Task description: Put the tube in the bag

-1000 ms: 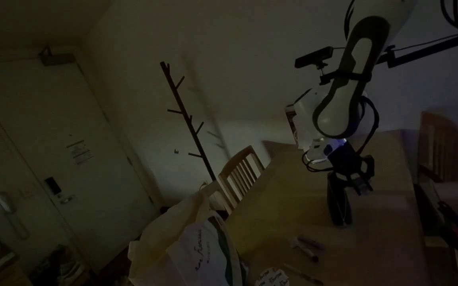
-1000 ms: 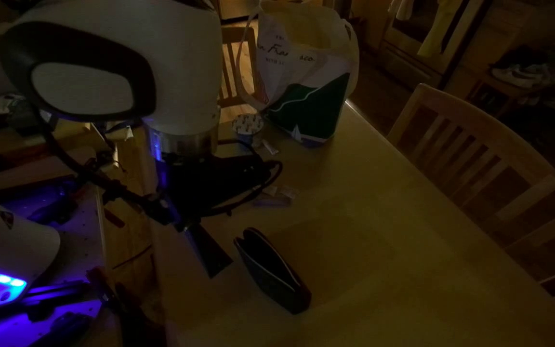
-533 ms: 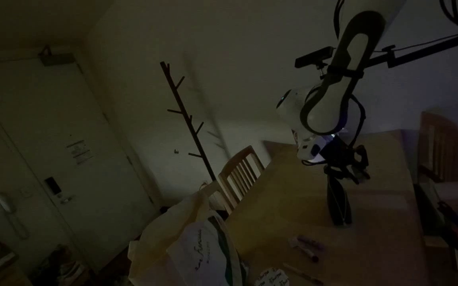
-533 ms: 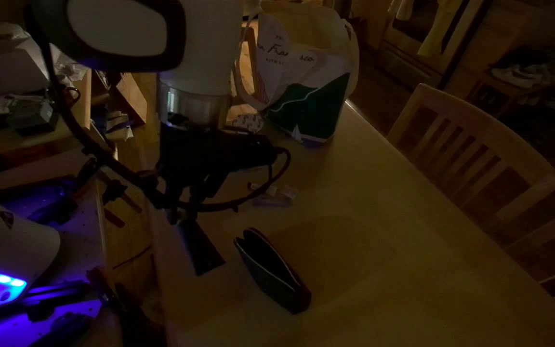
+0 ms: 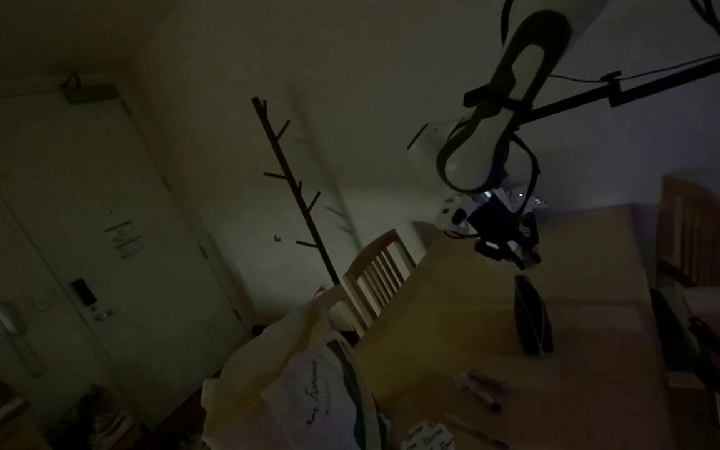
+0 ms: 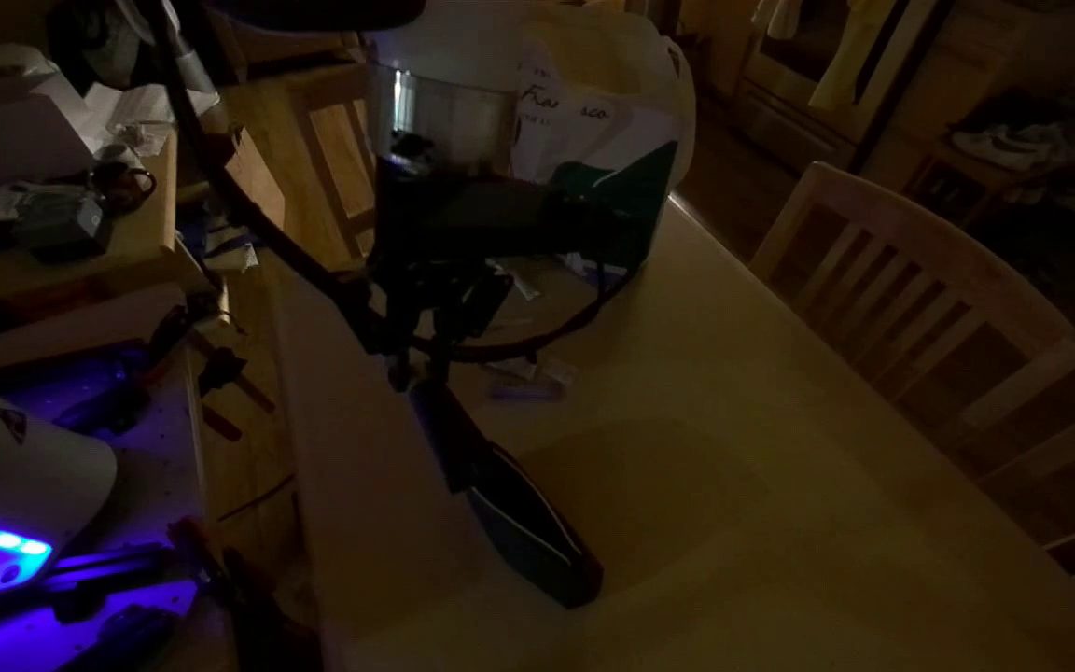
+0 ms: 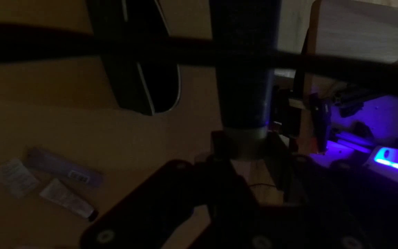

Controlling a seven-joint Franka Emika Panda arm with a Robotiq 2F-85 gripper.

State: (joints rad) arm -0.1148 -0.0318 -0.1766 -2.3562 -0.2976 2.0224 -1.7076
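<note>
We count one gripper, clamped on the pale end of one dark tube jutting from it; one open pouch on the table, below the gripper; one shopping bag, well apart from it.

A branched coat stand rises before a dim, pale wall in an exterior view, near a door. Wooden chairs stand beside a wooden table in weak light.

Pale arm aslant from above, dark claw at the bottom (its grip a narrow one).
</note>
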